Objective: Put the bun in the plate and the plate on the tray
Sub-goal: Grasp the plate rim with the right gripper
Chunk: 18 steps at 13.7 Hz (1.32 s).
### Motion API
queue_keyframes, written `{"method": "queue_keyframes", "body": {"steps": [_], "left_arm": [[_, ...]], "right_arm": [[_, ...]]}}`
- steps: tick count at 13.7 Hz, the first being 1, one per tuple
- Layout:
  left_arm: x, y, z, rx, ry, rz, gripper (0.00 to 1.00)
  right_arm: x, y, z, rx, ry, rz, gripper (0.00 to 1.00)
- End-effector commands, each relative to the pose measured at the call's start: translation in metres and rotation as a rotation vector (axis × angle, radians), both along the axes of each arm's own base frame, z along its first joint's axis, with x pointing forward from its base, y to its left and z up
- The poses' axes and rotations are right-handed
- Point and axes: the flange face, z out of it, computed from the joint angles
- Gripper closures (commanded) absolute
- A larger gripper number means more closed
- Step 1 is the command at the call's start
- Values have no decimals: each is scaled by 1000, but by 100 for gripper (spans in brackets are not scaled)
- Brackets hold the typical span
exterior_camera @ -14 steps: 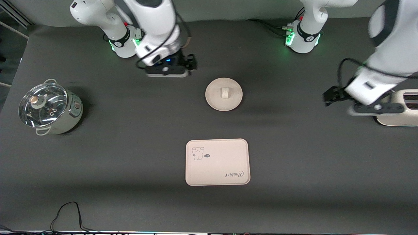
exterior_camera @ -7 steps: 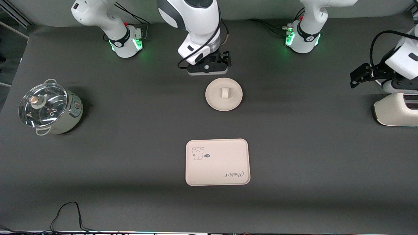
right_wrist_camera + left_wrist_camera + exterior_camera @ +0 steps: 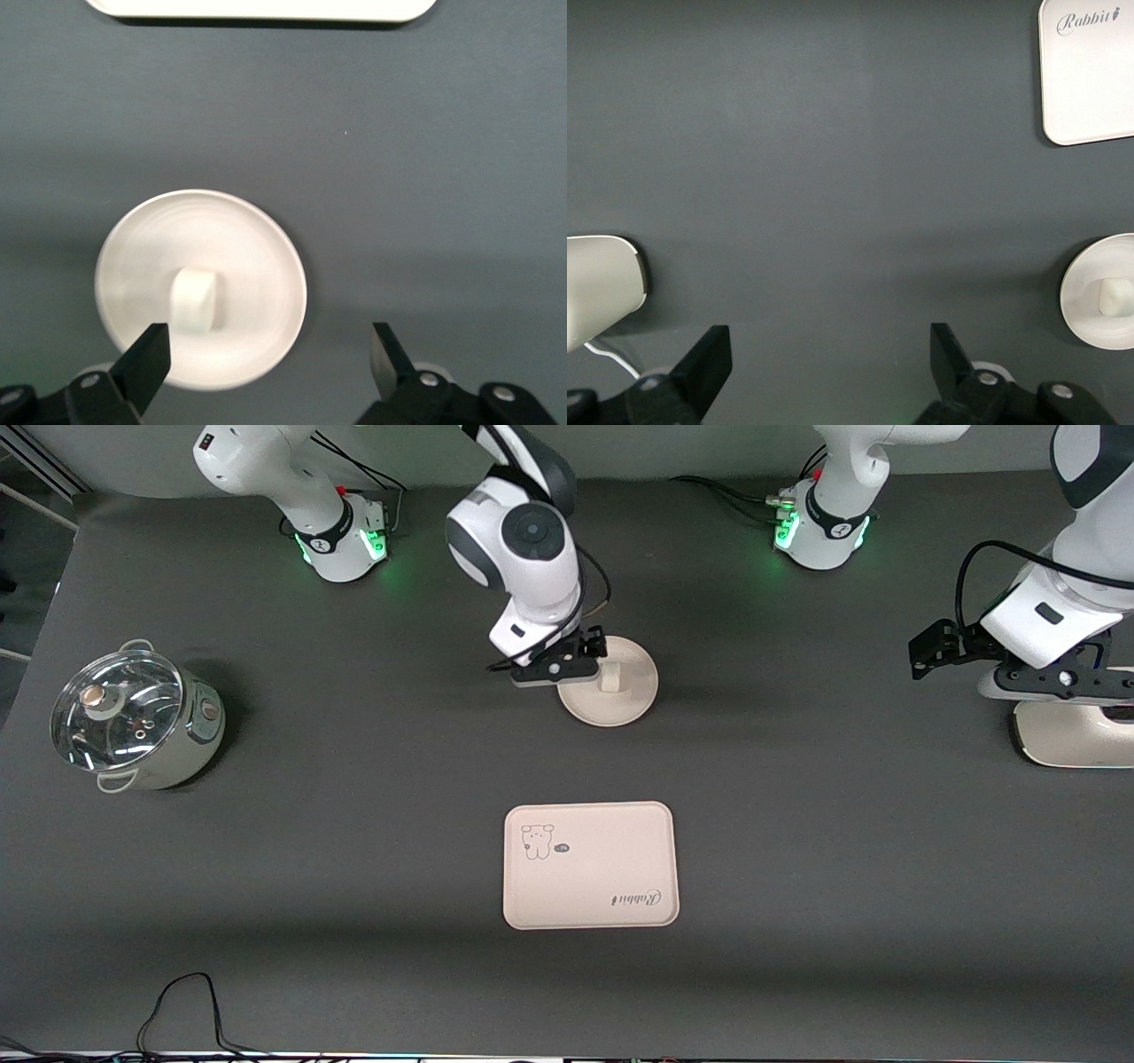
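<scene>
The small white pillow-shaped bun [image 3: 609,677] is already sitting near the middle of the round cream-white shallow plate [image 3: 629,704], so the step in hand looks like moving the loaded plate onto the cream-white rectangular tray [image 3: 591,865] with the bear drawing and the word "Rabbit". The tray is lying nearer to the front camera than the plate, well apart from it, with bare dark table [image 3: 354,824] between them.

The right gripper [image 3: 560,673] is hovering over the edge of the plate toward the right arm's end of the table, its fingers [image 3: 146,363] spread wide and holding nothing. In the right wrist view one finger is overlapping the plate's rim while the other is hanging over bare table.

The left gripper [image 3: 1045,686] is waiting, released and empty, over the cream-white toaster [image 3: 1076,735] at the left arm's end of the table.

To do this well, the right gripper should probably be pinching the raised rim only, one finger inside and one outside, clear of the bun. The plate should be kept level during the carry, since the bun is loose and could roll off. Lowering it flat inside the tray's rim, not on the lip, seems safest.

A glass-lidded pale green pot [image 3: 133,717] is standing at the right arm's end, out of the way.
</scene>
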Motion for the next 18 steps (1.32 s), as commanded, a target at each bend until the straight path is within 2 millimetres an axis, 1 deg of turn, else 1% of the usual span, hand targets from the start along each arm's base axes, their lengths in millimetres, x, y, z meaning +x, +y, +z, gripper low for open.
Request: {"method": "queue_keyframes", "body": {"steps": [1,2,5,6,7,8,9,11,12,13,14,15,16,17,18], "left_arm": [[-8,-9,-4,-8,0,-12,0],[-8,-8,-4,-8,1,-11,0],[-10,-6,-4,-10,12,-9,0],[-10,-6,-6,-11,17,-10,0],[-10,-6,-7,-15,21,-8,0],[-9,-6,-8,-16,21,-8,0],[-9,-6,-9,-16,21,-8,0],[-9,-4,-9,-21,22,-2,0],[-9,-4,-9,-26,22,0,0],[-8,-3,-10,-29,22,0,0],[-8,-5,-10,-29,21,-3,0],[-9,-5,-10,-29,22,-3,0],[-9,-5,-11,-28,25,-3,0],[-9,-4,-13,-28,29,-1,0],[-9,-4,-13,-28,30,-1,0]], "right_arm": [[-29,-28,-51,24,-35,18,0],[-31,-29,-69,7,-29,16,0],[-36,-23,-103,3,-42,10,0],[-39,-19,-111,7,-49,-10,0],[-45,-11,-118,13,-57,-30,0],[-48,-8,-128,18,-68,-44,0],[-50,-7,-136,21,-76,-41,0],[-49,-8,-144,13,-74,-46,0],[-50,-9,-145,8,-68,-54,6],[-49,-10,-144,7,-65,-69,18],[-48,-11,-142,8,-62,-93,34],[-48,-9,-138,12,-52,-119,45],[-46,-6,-133,12,-35,-133,52],[-44,-3,-129,11,-17,-149,55],[-44,0,-125,15,-8,-158,63]]}}
